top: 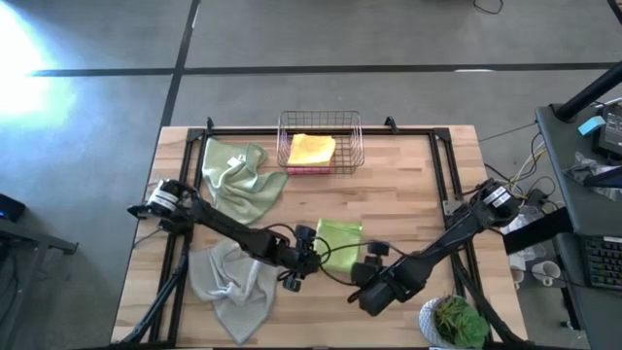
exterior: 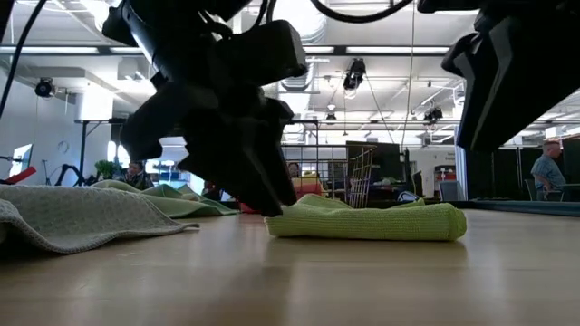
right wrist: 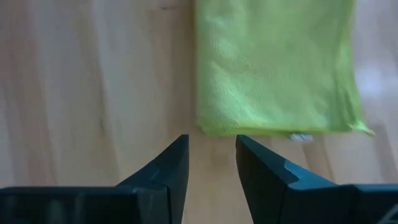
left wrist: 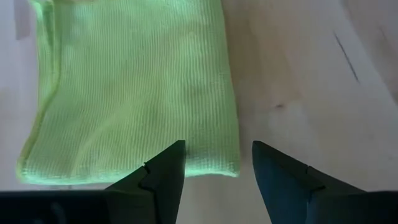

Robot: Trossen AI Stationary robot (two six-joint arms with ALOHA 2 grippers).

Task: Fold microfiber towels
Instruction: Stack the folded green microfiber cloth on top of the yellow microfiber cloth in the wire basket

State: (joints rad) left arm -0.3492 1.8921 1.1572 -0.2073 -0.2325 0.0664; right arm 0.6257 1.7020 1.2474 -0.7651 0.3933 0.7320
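The left hand (top: 303,261) sits low at the near middle of the tabletop (top: 408,185), its two dark fingers (left wrist: 163,177) spread apart and holding nothing. One finger lies over the near edge of the folded lime towel (top: 339,240); the other is over bare wood just beside the towel's corner. In the low view this hand (exterior: 263,195) comes down to the tabletop right at the towel's end (exterior: 367,219).

The right hand (top: 367,264) is on the other side of the same towel, close to it. Its fingers (right wrist: 166,168) are parted with a narrow gap, empty, pointing at the towel's edge (right wrist: 273,68) without touching it. A small white tag (right wrist: 301,137) shows at that edge; no writing can be read on it.

The lime towel lies flat as a neat folded rectangle between the two hands.

Farther out, a crumpled grey towel (top: 231,282) lies at the near left, under the left arm. A crumpled sage towel (top: 238,180) lies at the far left. At the far middle stands a wire basket (top: 319,122) holding a folded yellow towel (top: 311,149) on top of a pink towel (top: 303,169), of which only an edge shows. A leafy plant (top: 457,321) sits at the near right corner.
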